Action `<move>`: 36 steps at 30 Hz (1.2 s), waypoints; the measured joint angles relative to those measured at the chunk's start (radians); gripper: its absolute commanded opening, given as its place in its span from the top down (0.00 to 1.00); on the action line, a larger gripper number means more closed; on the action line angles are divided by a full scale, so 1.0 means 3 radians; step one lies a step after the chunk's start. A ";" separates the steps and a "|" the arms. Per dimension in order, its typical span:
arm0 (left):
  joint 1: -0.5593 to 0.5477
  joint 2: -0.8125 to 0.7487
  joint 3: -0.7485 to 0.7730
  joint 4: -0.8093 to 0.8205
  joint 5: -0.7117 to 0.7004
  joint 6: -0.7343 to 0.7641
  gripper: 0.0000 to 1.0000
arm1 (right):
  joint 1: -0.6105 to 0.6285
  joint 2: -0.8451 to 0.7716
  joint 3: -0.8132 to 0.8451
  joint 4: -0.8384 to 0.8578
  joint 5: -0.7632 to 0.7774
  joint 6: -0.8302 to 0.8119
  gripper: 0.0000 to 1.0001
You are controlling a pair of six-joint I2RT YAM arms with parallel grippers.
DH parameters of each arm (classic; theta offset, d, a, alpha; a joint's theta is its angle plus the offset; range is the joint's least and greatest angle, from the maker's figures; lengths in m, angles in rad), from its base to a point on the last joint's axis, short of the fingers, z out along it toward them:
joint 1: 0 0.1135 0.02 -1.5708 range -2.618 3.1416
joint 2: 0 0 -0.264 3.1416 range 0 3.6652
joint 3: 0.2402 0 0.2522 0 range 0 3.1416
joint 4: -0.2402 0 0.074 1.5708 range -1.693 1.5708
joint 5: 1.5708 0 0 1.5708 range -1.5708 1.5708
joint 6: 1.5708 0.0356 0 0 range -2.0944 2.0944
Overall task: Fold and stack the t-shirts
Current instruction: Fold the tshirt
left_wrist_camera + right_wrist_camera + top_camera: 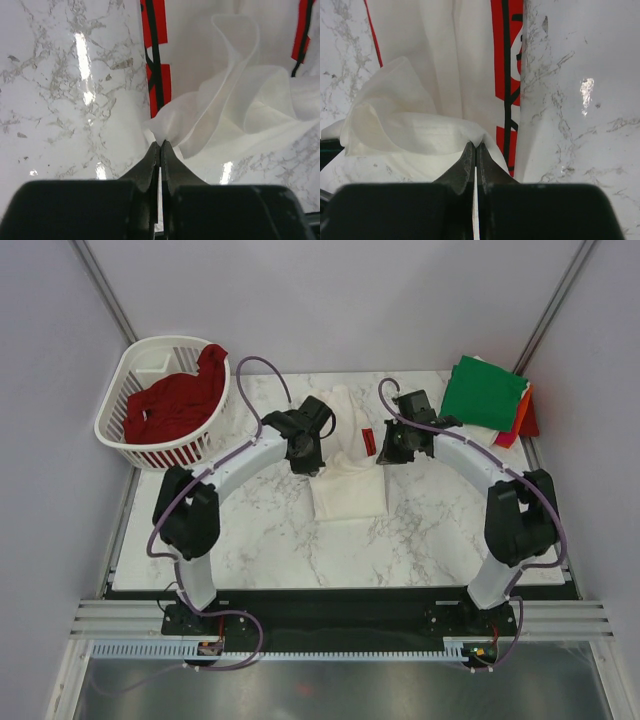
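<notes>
Far left: dark red tee heaped in basket. My left gripper pinched shut on white red-print tee edge, table centre; my right gripper likewise clamped on it. Risk: thin pinch slips, or uneven pull skews fold. Folded green tee far right.

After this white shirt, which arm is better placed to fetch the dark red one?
Left, likely: the basket holding the dark red shirt sits on its side; the right arm is farther off.
</notes>
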 measured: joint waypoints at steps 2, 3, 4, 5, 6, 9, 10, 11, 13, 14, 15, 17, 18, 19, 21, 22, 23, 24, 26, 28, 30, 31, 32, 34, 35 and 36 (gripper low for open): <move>0.0061 0.0201 0.0083 -0.0005 0.0001 0.0058 0.97 | -0.0010 0.0161 0.0062 0.0025 0.0001 0.0001 1.00; 0.0094 0.0318 0.0134 -0.0009 -0.0001 0.0089 0.97 | -0.0015 0.0257 0.0103 0.0048 -0.0005 0.0003 1.00; 0.0122 0.0436 0.0189 -0.0011 -0.0001 0.0121 0.97 | -0.0022 0.0354 0.0144 0.0065 -0.0013 0.0003 1.00; 0.0148 0.0557 0.0247 -0.0011 -0.0001 0.0150 0.98 | -0.0028 0.0450 0.0191 0.0070 -0.0023 0.0003 1.00; 0.0174 0.0676 0.0319 -0.0023 -0.0001 0.0179 0.97 | -0.0034 0.0549 0.0240 0.0078 -0.0024 0.0004 1.00; 0.0228 0.1002 0.0538 -0.0019 -0.0003 0.0278 0.97 | -0.0057 0.0847 0.0393 0.0107 -0.0022 0.0008 0.99; 0.0242 0.1097 0.0612 -0.0025 -0.0003 0.0314 0.95 | -0.0069 0.0950 0.0456 0.0106 -0.0011 0.0010 0.94; 0.0253 0.1183 0.0688 -0.0034 -0.0003 0.0352 0.94 | -0.0075 0.1020 0.0497 0.0109 -0.0001 0.0022 0.87; 0.0278 0.1342 0.0891 -0.0061 -0.0003 0.0439 0.84 | -0.0094 0.1171 0.0598 0.0107 0.0017 0.0046 0.68; 0.0285 0.1386 0.0956 -0.0056 -0.0003 0.0470 0.75 | -0.0103 0.1237 0.0656 0.0104 0.0032 0.0050 0.48; 0.0303 0.1429 0.1039 -0.0064 -0.0001 0.0518 0.67 | -0.0114 0.1291 0.0718 0.0097 0.0042 0.0065 0.40; 0.0326 0.1453 0.1137 -0.0061 0.0003 0.0584 0.47 | -0.0140 0.1356 0.0839 0.0050 0.0099 0.0047 0.29; 0.0341 0.1453 0.1183 -0.0074 -0.0001 0.0614 0.43 | -0.0158 0.1367 0.0899 0.0029 0.0125 0.0042 0.20; 0.0359 0.1451 0.1236 -0.0081 -0.0001 0.0642 0.39 | -0.0169 0.1367 0.0958 0.0009 0.0164 0.0047 0.17; 0.0389 0.1446 0.1342 -0.0075 -0.0029 0.0698 0.32 | -0.0191 0.1363 0.1110 -0.0050 0.0263 0.0019 0.14; 0.0397 0.1433 0.1371 -0.0071 -0.0039 0.0722 0.32 | -0.0201 0.1352 0.1183 -0.0070 0.0312 0.0004 0.14; 0.0408 0.1409 0.1394 -0.0066 -0.0060 0.0744 0.32 | -0.0206 0.1331 0.1226 -0.0083 0.0360 -0.0008 0.13; 0.0416 0.1364 0.1396 -0.0064 -0.0098 0.0762 0.32 | -0.0210 0.1275 0.1251 -0.0097 0.0417 -0.0019 0.13; 0.0429 0.1240 0.1391 -0.0089 -0.0142 0.0782 0.32 | -0.0209 0.1101 0.1241 -0.0156 0.0488 -0.0041 0.13; 0.0425 0.1017 0.1294 -0.0071 -0.0184 0.0782 0.33 | -0.0209 0.0833 0.1111 -0.0130 0.0509 -0.0058 0.13; 0.0411 0.0694 0.1033 -0.0032 -0.0196 0.0767 0.36 | -0.0207 0.0493 0.0851 -0.0074 0.0465 -0.0061 0.14; 0.0399 0.0544 0.0918 -0.0039 -0.0191 0.0750 0.38 | -0.0207 0.0308 0.0660 -0.0005 0.0403 -0.0060 0.15; 0.0385 0.0296 0.0678 0.0008 -0.0175 0.0712 0.38 | -0.0207 0.0163 0.0496 0.0025 0.0348 -0.0060 0.16; 0.0319 0.0023 0.0369 0.0070 -0.0120 0.0656 0.39 | -0.0209 -0.0102 0.0130 0.0104 0.0219 -0.0058 0.18; 0.0271 -0.0122 0.0172 0.0112 -0.0070 0.0617 0.39 | -0.0209 -0.0202 -0.0065 0.0146 0.0149 -0.0058 0.21; 0.0229 -0.0229 -0.0004 0.0169 -0.0006 0.0577 0.39 | -0.0209 -0.0275 -0.0257 0.0174 0.0084 -0.0060 0.22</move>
